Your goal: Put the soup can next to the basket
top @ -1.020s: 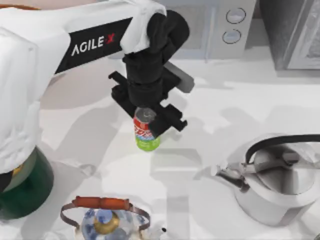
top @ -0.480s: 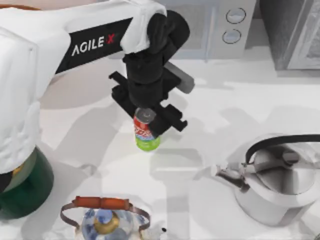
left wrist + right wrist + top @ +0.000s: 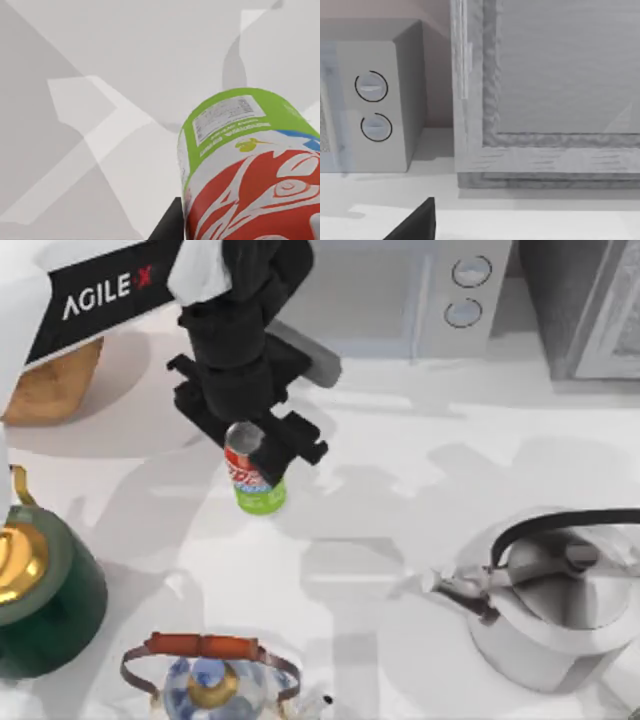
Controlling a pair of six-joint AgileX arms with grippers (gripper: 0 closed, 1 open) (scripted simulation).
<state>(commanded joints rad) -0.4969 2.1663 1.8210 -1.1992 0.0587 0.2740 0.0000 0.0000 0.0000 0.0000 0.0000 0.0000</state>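
At the top view's far left, near ten o'clock, the basket (image 3: 50,390) shows as a tan woven corner, the rest cut off by the frame edge and hidden under the white left arm. Below it, at eight o'clock, stands a dark green kettle (image 3: 55,615) with a glossy gold lid, also clipped by the left edge. At six o'clock sits a glassy blue-and-white teapot (image 3: 210,680) with an orange-brown handle, its lower body out of frame.

Left of centre, towards eleven o'clock, the left gripper (image 3: 252,445) points down, its black fingers closed against the silver top of the soup can (image 3: 257,478). The can, a small cylinder with red label and green lower band, hangs tilted; whether its base touches the white table (image 3: 400,470) cannot be told. The left wrist view shows the can (image 3: 250,170) close up, partly cut off.

At one o'clock stands a grey microwave (image 3: 440,300) with two round dials; at four o'clock a silver kettle (image 3: 560,600), cropped on the right. The right gripper's jaw state cannot be told
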